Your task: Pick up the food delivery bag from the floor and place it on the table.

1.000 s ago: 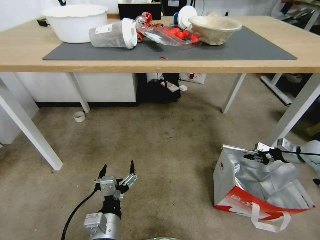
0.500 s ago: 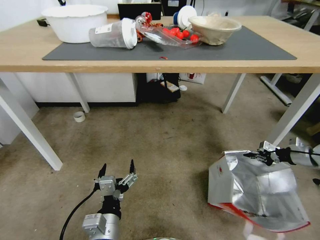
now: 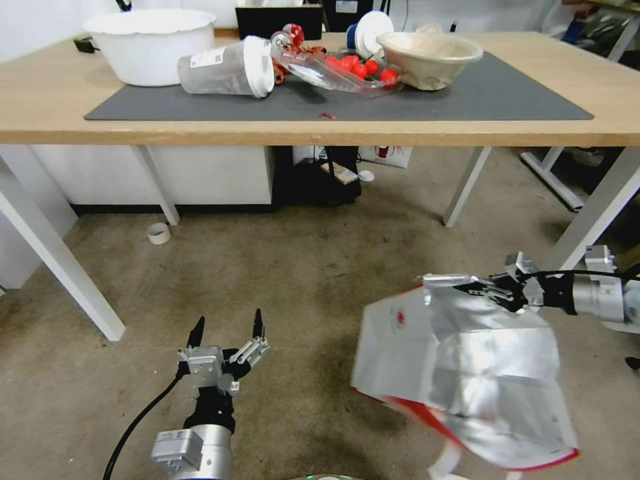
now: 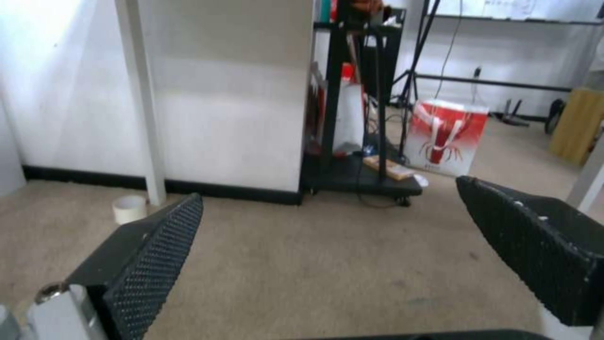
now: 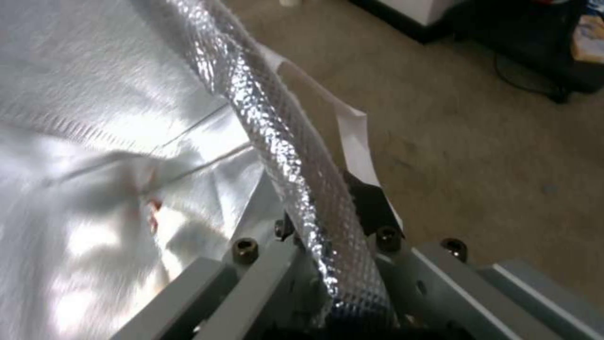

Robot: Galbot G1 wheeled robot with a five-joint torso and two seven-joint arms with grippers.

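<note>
The table (image 3: pixel 200 130) is the biggest thing here, and I tell every place from it. It stands far ahead of me, with a dark grey mat (image 3: pixel 520 93) on its wood top. The floor (image 3: pixel 300 267) runs out brown and stained from under the table to me.

The food delivery bag (image 3: pixel 400 347) hangs in front of the table, lower than its top, near the table's right front leg. It is tipped over, with the shiny silver inside facing up and a red edge at the bottom. I cannot tell if any part touches the floor.

My right gripper (image 3: pixel 475 288) pinches the bag's top rim, pressed together on the foil edge (image 5: pixel 296 156).

My left gripper (image 3: pixel 226 329) hangs low in front of the table, toward its left half, with its fingers (image 4: pixel 157 255) spread wide and holding nothing.
</note>
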